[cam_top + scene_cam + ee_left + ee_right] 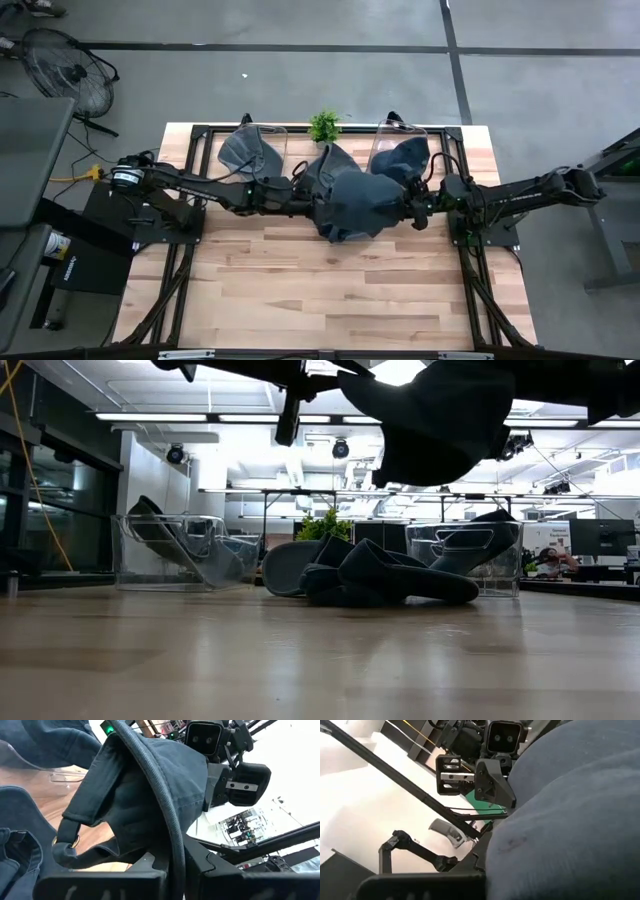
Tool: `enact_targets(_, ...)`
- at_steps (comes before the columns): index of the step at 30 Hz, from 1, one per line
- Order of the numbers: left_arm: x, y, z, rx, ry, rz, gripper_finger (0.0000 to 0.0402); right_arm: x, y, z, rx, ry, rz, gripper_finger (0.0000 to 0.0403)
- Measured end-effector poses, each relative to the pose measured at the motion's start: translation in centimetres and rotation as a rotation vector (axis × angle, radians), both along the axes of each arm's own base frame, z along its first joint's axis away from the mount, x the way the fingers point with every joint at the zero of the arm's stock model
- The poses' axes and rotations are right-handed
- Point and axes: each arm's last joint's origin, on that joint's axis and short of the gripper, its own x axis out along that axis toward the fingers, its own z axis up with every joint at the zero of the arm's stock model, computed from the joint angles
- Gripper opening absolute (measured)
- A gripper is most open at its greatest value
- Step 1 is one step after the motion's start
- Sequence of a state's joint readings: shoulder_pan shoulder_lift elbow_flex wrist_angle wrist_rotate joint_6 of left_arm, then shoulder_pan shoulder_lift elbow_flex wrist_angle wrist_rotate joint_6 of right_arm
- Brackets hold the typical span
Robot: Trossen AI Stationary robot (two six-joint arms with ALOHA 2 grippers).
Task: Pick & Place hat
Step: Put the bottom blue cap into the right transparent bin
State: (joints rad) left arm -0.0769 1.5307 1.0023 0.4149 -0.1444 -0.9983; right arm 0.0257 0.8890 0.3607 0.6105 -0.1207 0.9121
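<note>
Both grippers, left gripper (312, 197) and right gripper (408, 208), clamped on raised hat (362, 205), hat pile (385, 582) beneath, clear bins (175, 550) behind

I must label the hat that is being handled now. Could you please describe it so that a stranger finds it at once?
Start at the wooden table and find its middle, where the two dark arms meet. The hat hangs there in the air, gripped from both sides by the left gripper and the right gripper. Unlike the other hats, which lie on the table or in clear bins, it touches nothing below.

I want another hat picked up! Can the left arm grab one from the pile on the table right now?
Probably not yet: the left gripper is shut on the lifted hat, which hangs over the pile.
</note>
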Motion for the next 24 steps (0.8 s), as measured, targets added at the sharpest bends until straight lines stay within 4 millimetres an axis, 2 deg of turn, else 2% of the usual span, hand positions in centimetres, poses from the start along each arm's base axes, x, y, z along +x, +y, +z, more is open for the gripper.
enact_targets(7, 0.0, -0.1, 0.1, 0.067, -0.003, -0.009, 0.0021, 0.0, 0.0, 0.0, 0.003, 0.002, 0.015, 0.0015)
enact_targets(10, 0.0, -0.1, 0.2, 0.087, -0.015, -0.015, 0.0035, 0.0, 0.0, 0.0, 0.004, 0.002, 0.017, 0.0015)
enact_targets(13, 0.0, -0.1, 0.3, 0.100, -0.027, -0.022, 0.0070, 0.0, 0.0, 0.0, 0.003, 0.002, 0.016, 0.0015)
enact_targets(19, 0.0, -0.2, 0.3, 0.096, -0.023, -0.057, 0.0169, 0.0, 0.0, 0.0, 0.002, 0.004, 0.012, 0.0015)
enact_targets(24, -1.5, 0.0, 1.4, 0.091, 0.032, -0.052, 0.0225, 0.0, 0.0, -0.2, 0.002, 0.019, 0.009, 0.0015)
